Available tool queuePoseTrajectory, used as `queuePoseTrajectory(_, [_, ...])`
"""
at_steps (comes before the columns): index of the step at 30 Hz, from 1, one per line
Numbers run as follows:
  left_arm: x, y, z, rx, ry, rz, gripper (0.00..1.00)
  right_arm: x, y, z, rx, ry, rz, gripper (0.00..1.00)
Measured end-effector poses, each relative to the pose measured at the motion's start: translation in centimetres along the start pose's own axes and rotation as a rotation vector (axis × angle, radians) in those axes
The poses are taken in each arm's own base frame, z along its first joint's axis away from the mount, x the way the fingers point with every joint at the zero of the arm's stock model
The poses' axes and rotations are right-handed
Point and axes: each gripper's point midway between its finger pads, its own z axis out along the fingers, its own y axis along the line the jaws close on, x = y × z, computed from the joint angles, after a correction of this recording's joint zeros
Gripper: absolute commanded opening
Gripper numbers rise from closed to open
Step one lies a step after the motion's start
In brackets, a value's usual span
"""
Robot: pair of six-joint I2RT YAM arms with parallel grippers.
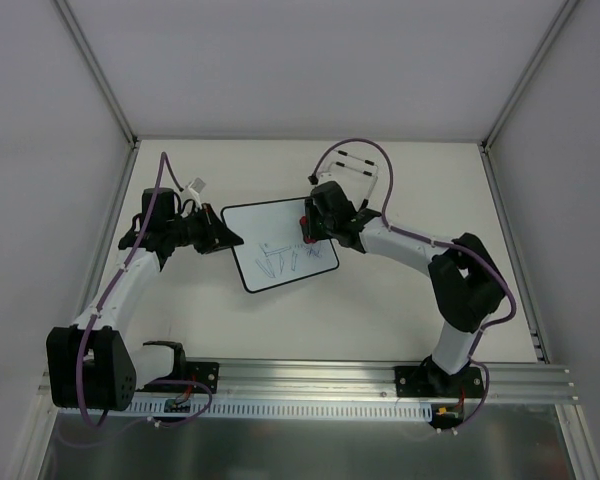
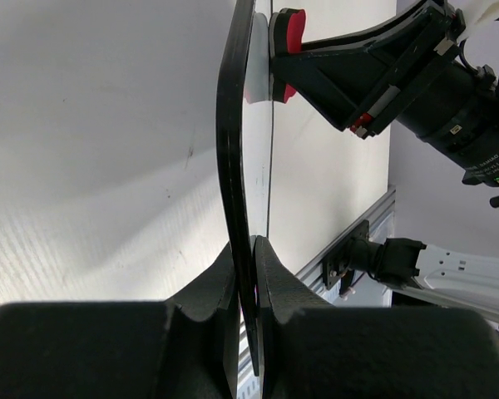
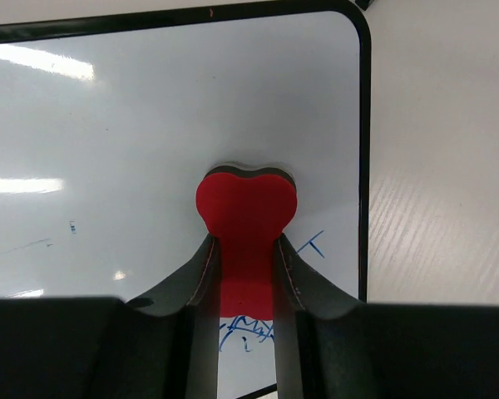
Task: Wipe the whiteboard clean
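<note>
We hold the whiteboard in the middle of the surface. Our left claw is clamped on its left edge, and our right claw pinches the red eraser against its far right. Thin, stiff, light and slick, it looks best gripped by the frame.

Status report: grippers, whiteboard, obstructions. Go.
Left gripper shut on whiteboard edge. Right gripper shut on red eraser, pressed to board face. Blue scribbles not yet wiped. Nothing in the way.

Top camera looks down from above the near edge over the whole surface; each wrist camera sits close, all sharing the whiteboard
</note>
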Motion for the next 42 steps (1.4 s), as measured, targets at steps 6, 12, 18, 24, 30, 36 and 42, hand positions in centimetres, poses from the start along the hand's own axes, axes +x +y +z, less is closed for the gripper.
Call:
queuePoseTrajectory(6, [0.0, 0.0, 0.0, -0.002, 0.001, -0.007, 0.0, -0.1, 0.8, 0.0, 0.004, 0.005, -0.058, 0.0])
queuePoseTrajectory(12, [0.0, 0.1, -0.1, -0.011, 0.001, -0.011, 0.0, -1.2, 6.6, -1.5, -0.118, -0.02, -0.153, 0.0])
queuePoseTrajectory(18, [0.0, 0.2, -0.1, -0.018, -0.002, 0.0, 0.0, -1.2, 14.3, -4.3, -0.324, -0.038, -0.22, 0.01])
queuePoseTrajectory(24, [0.0, 0.6, 0.0, -0.035, -0.004, 0.022, 0.0, -0.7, 14.0, -4.0, -0.345, -0.032, -0.183, 0.0])
queuePoseTrajectory(30, [0.1, 0.7, 0.0, -0.045, -0.003, 0.018, 0.0, 1.0, 7.3, -2.5, -0.234, -0.019, -0.056, 0.0])
queuePoseTrajectory(36, [-0.2, 0.1, 0.0, -0.036, -0.008, 0.026, 0.0, 2.9, -0.9, -0.9, -0.044, -0.024, 0.061, 0.0])
queuePoseTrajectory(42, [-0.7, -0.3, -0.1, -0.029, -0.019, 0.036, 0.0, 3.1, -1.9, -0.6, 0.017, -0.041, 0.044, 0.0])
